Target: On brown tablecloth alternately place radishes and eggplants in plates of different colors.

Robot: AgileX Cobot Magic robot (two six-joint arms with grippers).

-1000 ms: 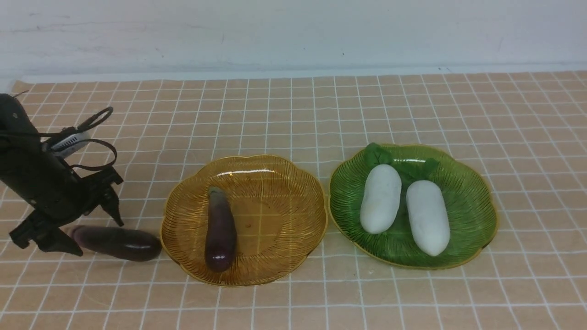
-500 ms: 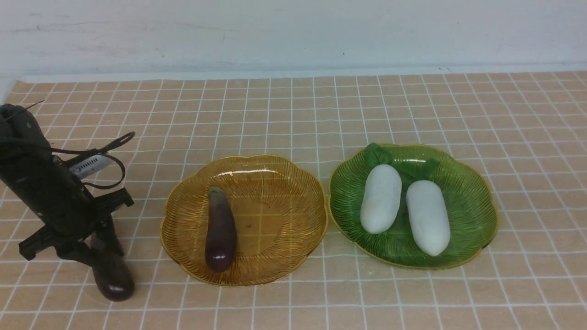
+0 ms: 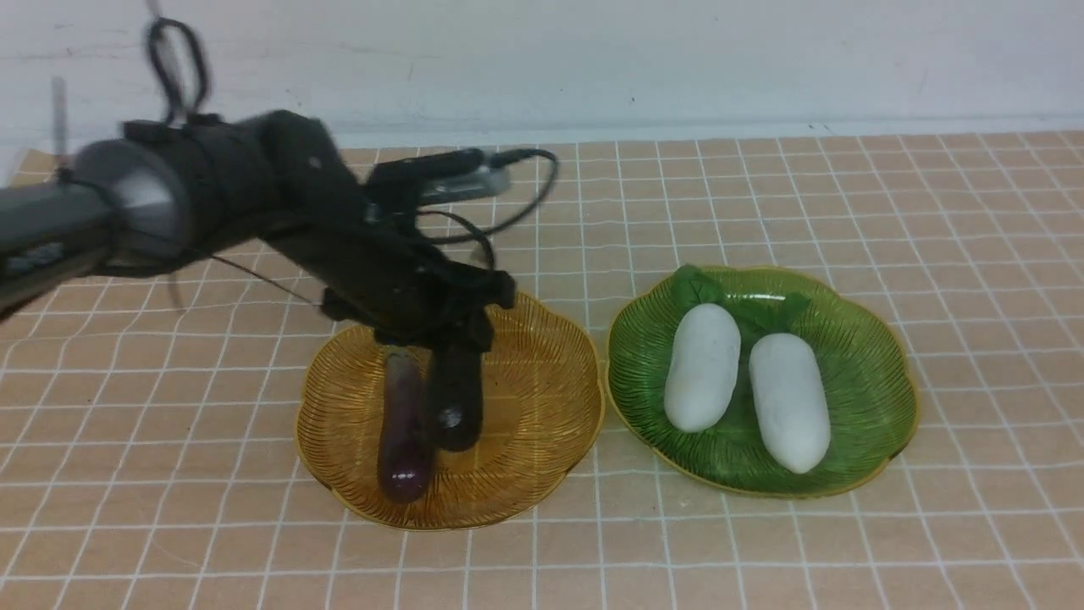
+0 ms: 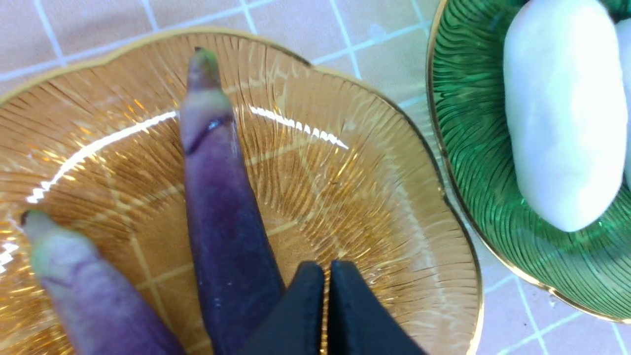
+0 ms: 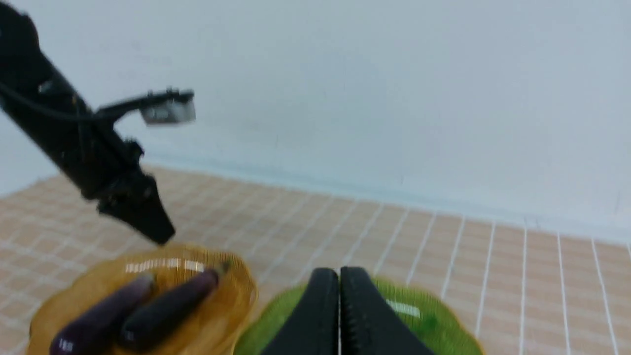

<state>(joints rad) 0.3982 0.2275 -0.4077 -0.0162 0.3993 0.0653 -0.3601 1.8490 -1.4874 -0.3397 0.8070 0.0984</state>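
Left hand (image 4: 326, 270), fingers pressed together and holding nothing, hung over the amber plate (image 3: 542, 462). Within it the first eggplant (image 3: 405, 428) and the second eggplant (image 3: 456, 405) lay side by side, long axes running 12 to 6 o'clock, stem caps at 12. Right hand (image 5: 339, 278) was likewise pressed together and empty. At 3 o'clock of the amber plate, the green plate (image 3: 872, 339) carried two radishes (image 3: 703, 368), leaves toward 12. Brown tablecloth (image 3: 847, 203) covered the surface below a pale wall (image 3: 593, 59).
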